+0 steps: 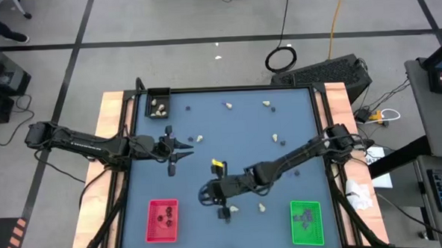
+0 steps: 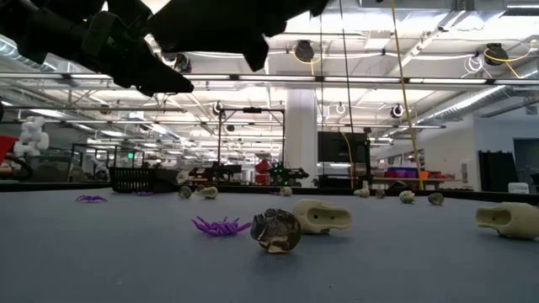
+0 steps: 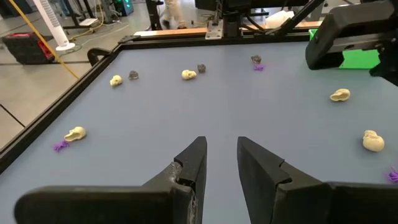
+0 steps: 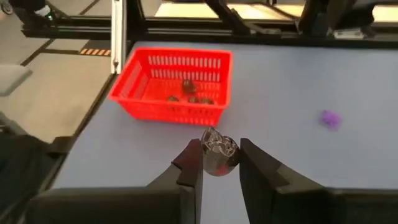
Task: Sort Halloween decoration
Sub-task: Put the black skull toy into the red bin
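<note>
My right gripper (image 4: 219, 163) hangs over the blue mat, shut on a shiny black lump (image 4: 217, 150). It points at the red tray (image 4: 173, 86), which holds a few dark lumps. Cream lumps (image 3: 188, 74), black lumps (image 3: 134, 75) and purple bits (image 3: 258, 67) lie scattered on the mat. In the low view a black lump (image 2: 275, 230) rests on the mat beside a purple bit (image 2: 221, 225) and a cream lump (image 2: 324, 217). My left gripper (image 3: 222, 163) hovers at the mat's left side, nearly shut, with nothing between its fingers. My right gripper pinches the black lump's two sides (image 4: 208, 155) between its two fingers. The fingers slant down from the table's right side toward the red tray. The lump looks lifted clear of the mat.
A black tray (image 1: 158, 104) with cream lumps stands at the far left corner. The red tray (image 1: 162, 220) is near left and a green tray (image 1: 306, 221) with purple bits is near right. Black rails (image 1: 114, 114) border the mat.
</note>
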Controlling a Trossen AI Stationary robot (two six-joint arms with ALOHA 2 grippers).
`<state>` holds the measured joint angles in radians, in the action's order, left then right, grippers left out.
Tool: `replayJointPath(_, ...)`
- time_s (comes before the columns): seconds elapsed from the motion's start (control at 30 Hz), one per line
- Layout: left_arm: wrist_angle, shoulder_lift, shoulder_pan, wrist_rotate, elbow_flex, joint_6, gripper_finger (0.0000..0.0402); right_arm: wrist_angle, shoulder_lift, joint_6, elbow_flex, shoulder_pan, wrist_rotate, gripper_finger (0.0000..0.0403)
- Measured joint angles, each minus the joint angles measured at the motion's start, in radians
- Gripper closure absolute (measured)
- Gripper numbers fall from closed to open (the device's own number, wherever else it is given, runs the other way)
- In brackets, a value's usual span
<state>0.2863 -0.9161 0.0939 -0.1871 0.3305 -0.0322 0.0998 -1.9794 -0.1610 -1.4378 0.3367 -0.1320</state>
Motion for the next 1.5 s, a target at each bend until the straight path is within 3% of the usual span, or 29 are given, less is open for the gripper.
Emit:
replayJointPath(0.2,0.002,0.000,0.000,-0.005,0.000,0.000,0.0317,0.044,-0.063,0.043,-0.069,-0.009,0.011,0.0343)
replayJointPath(0.63,0.000,0.000,-0.002,-0.016,0.000,-0.001,0.0317,0.049,-0.379,0.105,-0.486,-0.009,0.028,0.0343)
replayJointPath(0.87,-0.004,0.000,-0.002,-0.019,0.000,0.000,0.0317,0.030,-0.513,0.095,-0.627,-0.020,0.029,0.0343)
replayJointPath(1.3,-0.005,0.000,-0.002,-0.023,0.000,0.000,0.0317,-0.001,-0.572,0.004,-0.648,-0.056,0.057,0.0342)
replayJointPath(1.5,-0.005,0.000,-0.002,-0.023,0.000,0.000,0.0317,-0.007,-0.572,0.002,-0.648,-0.059,0.058,0.0308)
